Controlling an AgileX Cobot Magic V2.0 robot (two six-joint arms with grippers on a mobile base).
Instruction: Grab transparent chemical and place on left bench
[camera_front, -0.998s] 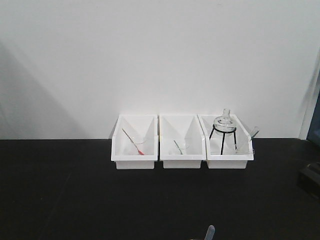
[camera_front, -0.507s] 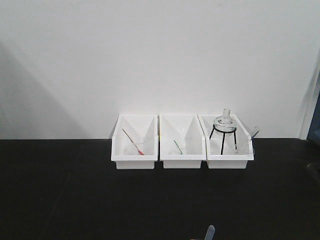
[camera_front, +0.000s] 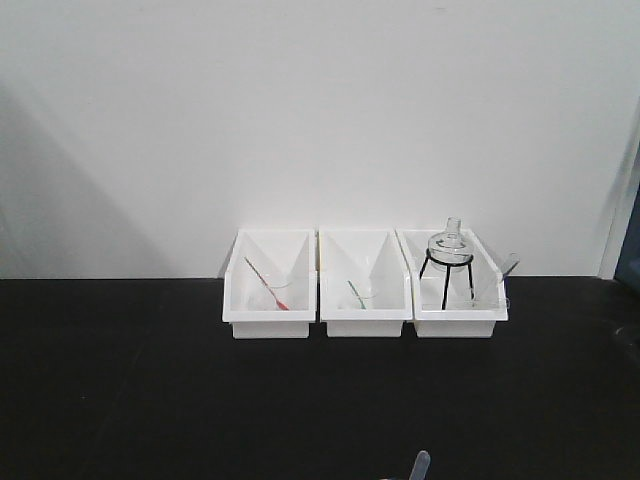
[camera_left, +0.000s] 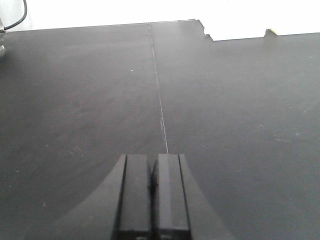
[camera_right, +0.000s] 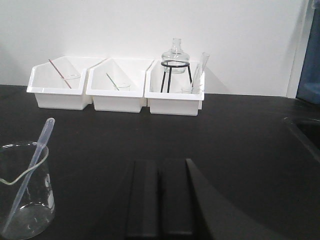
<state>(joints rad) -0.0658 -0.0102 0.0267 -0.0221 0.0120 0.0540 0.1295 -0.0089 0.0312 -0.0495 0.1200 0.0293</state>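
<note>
A white wall stands behind a black table (camera_front: 150, 400) with three white bins (camera_front: 365, 285) in a row, and nothing has moved since a moment ago except a dark thing at the right edge is gone. The left gripper (camera_left: 152, 192) has its jaws closed together over bare table. The right gripper (camera_right: 160, 197) is closed too, and the transparent chemical (camera_right: 25, 190), a clear beaker with a dropper (camera_right: 30, 170) in it, stands just to its left; no writing can be read.

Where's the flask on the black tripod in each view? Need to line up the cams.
Front view: flask on the black tripod in the right white bin, right of centre.
Left wrist: not in view, only black bench.
Right wrist: upper middle, same bin.
Shared landmark: the row of three white bins.
</note>
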